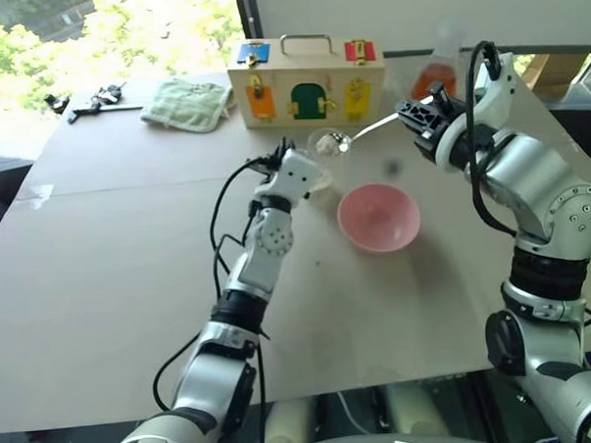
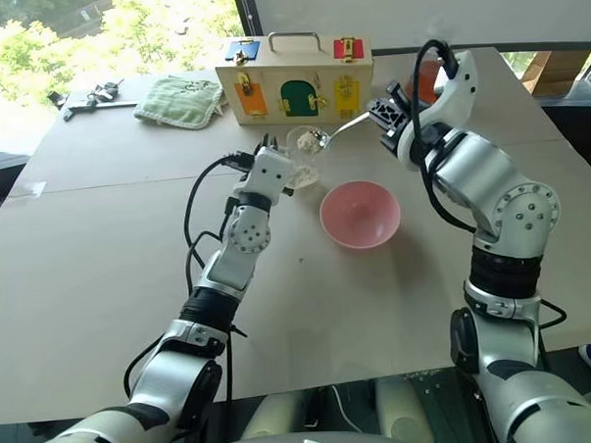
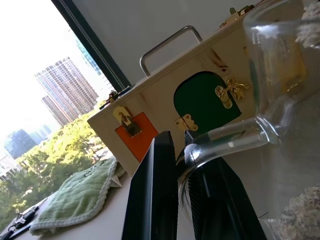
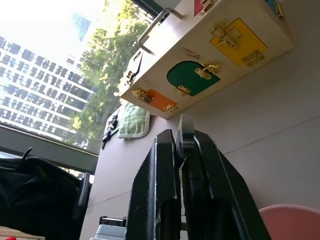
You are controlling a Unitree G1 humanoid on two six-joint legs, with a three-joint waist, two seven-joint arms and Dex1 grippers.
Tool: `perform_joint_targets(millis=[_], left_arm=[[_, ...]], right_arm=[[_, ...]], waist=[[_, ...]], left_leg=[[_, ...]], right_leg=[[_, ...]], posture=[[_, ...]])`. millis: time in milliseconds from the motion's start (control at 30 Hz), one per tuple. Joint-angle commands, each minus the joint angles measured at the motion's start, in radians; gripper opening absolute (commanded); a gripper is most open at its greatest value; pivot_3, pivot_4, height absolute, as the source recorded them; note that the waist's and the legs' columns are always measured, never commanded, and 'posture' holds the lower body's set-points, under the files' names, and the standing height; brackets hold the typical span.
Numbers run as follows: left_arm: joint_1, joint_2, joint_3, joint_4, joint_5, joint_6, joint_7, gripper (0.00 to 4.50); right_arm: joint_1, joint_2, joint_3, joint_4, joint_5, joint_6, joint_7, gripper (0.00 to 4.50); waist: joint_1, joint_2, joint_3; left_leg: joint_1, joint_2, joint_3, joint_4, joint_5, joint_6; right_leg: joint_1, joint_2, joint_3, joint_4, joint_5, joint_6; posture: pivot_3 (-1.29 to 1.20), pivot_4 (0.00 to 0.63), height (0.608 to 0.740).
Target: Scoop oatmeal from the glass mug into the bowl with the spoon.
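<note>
My left gripper point(image 3: 178, 138) is shut on the handle of the glass mug point(image 1: 324, 146), holding it just left of and beyond the pink bowl point(image 1: 379, 218). Pale oatmeal point(image 2: 307, 173) shows low in the mug, close to the left fingers. My right gripper point(image 4: 180, 133) is shut on the handle of the silver spoon point(image 1: 370, 129), which reaches leftward from it. The spoon's small oval end sits at the mug's rim. The pink bowl stands on the table below and between the two grippers, and I cannot tell whether anything is in it.
A wooden latch box point(image 1: 307, 89) with a metal handle stands right behind the mug. A green cloth point(image 1: 185, 104) lies left of it and small dark tools point(image 1: 92, 100) sit at the far left. A flask of orange liquid point(image 1: 434, 77) stands behind my right gripper.
</note>
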Motion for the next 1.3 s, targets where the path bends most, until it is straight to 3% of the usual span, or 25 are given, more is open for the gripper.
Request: perform_joint_targets(millis=[33, 1300], left_arm=[[-0.026, -0.014, 0.021, -0.02, -0.039, -0.039, 0.009, 0.05], [-0.042, -0.026, 0.014, 0.026, -0.063, -0.089, -0.007, 0.05]], right_arm=[[0.008, -0.001, 0.004, -0.047, 0.053, -0.051, -0.021, 0.0], [0.065, -0.028, 0.032, -0.099, 0.176, -0.21, -0.091, 0.0]], waist=[[0.0, 0.0, 0.0], [0.002, 0.0, 0.0]], left_leg=[[0.0, 0.0, 0.0, 0.0, 0.0, 0.0], [0.0, 0.0, 0.001, 0.01, 0.0, 0.0]], right_leg=[[0.0, 0.0, 0.0, 0.0, 0.0, 0.0], [0.0, 0.0, 0.001, 0.011, 0.0, 0.0]], posture=[[0.0, 0.15, 0.74], [0.0, 0.15, 0.74]])
